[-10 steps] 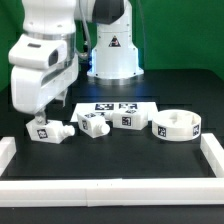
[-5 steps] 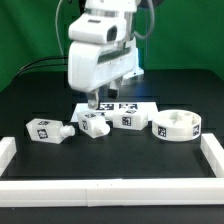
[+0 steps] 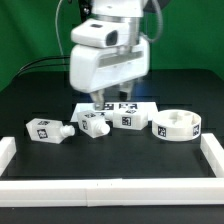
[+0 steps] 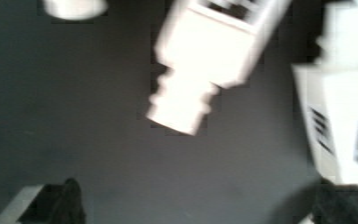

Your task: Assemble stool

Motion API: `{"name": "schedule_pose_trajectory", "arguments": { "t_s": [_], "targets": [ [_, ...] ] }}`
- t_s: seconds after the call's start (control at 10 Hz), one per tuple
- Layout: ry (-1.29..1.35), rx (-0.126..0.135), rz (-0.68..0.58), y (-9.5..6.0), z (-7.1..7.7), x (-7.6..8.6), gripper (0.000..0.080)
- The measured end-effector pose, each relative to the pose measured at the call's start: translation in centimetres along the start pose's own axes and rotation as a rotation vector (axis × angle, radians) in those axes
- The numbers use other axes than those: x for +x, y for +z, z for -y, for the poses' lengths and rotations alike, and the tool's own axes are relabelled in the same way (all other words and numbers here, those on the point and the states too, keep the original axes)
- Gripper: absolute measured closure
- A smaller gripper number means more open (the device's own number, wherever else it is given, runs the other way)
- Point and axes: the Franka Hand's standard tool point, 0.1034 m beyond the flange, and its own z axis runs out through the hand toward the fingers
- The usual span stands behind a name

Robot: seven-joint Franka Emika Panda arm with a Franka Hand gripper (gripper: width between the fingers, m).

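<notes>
Overhead, the claw hangs open above the row of stool parts

Exterior view: the arm [image 3: 105,55], a smooth, glossy white shell, fills the upper middle and hides part of the flat marker board [image 3: 135,103] behind the parts. The claw [image 3: 97,103] pokes out beneath it, just above and behind the middle leg [image 3: 93,123]; from here its dark tips are too small to judge. On the matt black table [image 3: 110,160] the white plastic pieces lie in a row, each with a black-and-white square tag. The left leg [image 3: 45,131] is blocky with a rounded end and sits apart from the rest. The middle leg and the third leg [image 3: 127,120] are near each other. The seat [image 3: 177,126], a thick round disc, sits well to the exterior view's right. White rails [image 3: 110,190] edge the table at the front and both sides, and a broad bare strip lies between the row and the front rail.

Wrist view: everything is blurred. A leg [image 4: 202,60] lies slantwise, blocky, narrowing in steps at one end; which of the three it is I cannot tell. The dark fingers [image 4: 55,203] stand far apart with only black table between them, so the claw is wide open and holds nothing. A white block [image 4: 345,125] with a dark tag is cut off at the edge and hard to identify
</notes>
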Motion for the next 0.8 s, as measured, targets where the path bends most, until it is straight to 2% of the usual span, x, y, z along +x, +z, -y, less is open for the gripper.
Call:
{"name": "schedule_pose_trajectory", "arguments": {
  "t_s": [0.1,0.2,0.3,0.4,0.7,0.8],
  "targets": [
    [0.107,0.010,-0.014,-0.1,1.5,1.7,0.0151],
    [0.237,0.040,-0.030,0.0,2.2,2.7,0.0151],
    [0.290,0.054,-0.044,0.1,2.2,3.2,0.0151],
    [0.268,0.044,-0.057,0.4,2.0,3.0,0.0151],
    [0.269,0.046,-0.055,0.4,2.1,3.0,0.0151],
    [0.360,0.053,-0.056,0.7,2.6,3.2,0.0151]
  ]
}}
